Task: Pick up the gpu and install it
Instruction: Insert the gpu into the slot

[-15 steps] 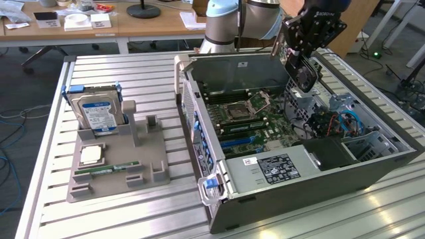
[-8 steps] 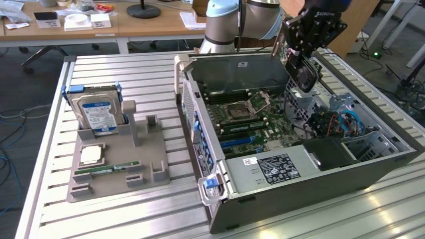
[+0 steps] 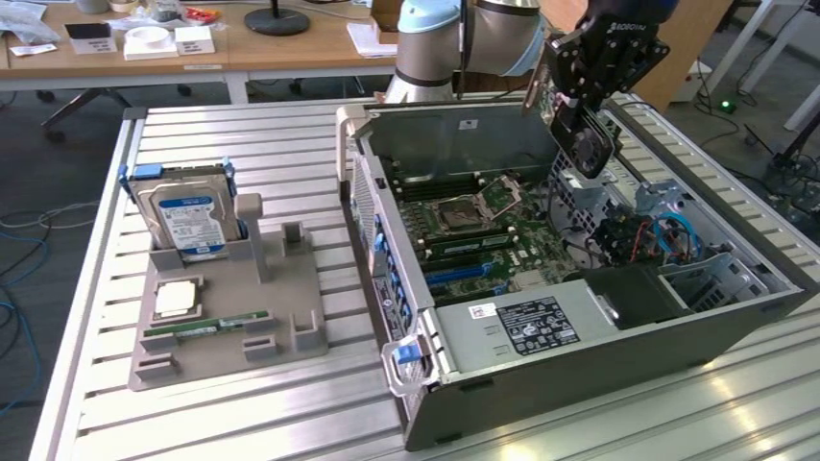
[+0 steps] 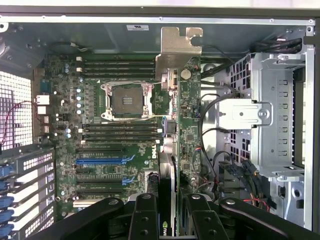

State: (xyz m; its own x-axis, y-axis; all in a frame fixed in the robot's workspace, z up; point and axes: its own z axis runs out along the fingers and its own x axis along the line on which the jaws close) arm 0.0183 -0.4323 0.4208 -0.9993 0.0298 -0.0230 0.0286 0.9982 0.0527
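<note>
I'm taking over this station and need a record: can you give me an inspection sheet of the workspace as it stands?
Surface: ribbed silver metal table.
Job's things: dark gpu card with silvery bracket, over the open grey computer case.
Clutter: grey holder tray with blue-labelled hard drive, square processor, green memory stick.
Grippers: black tool shut on the gpu card.
Cables: blue wires inside the case.
Surroundings: wooden desk behind.

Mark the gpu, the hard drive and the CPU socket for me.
gpu [image 4: 177,50], wrist view, on its silvery bracket.
hard drive [image 3: 190,219], exterior view, on its blue-and-white label.
CPU socket [image 3: 477,204], exterior view, on its middle.
</note>
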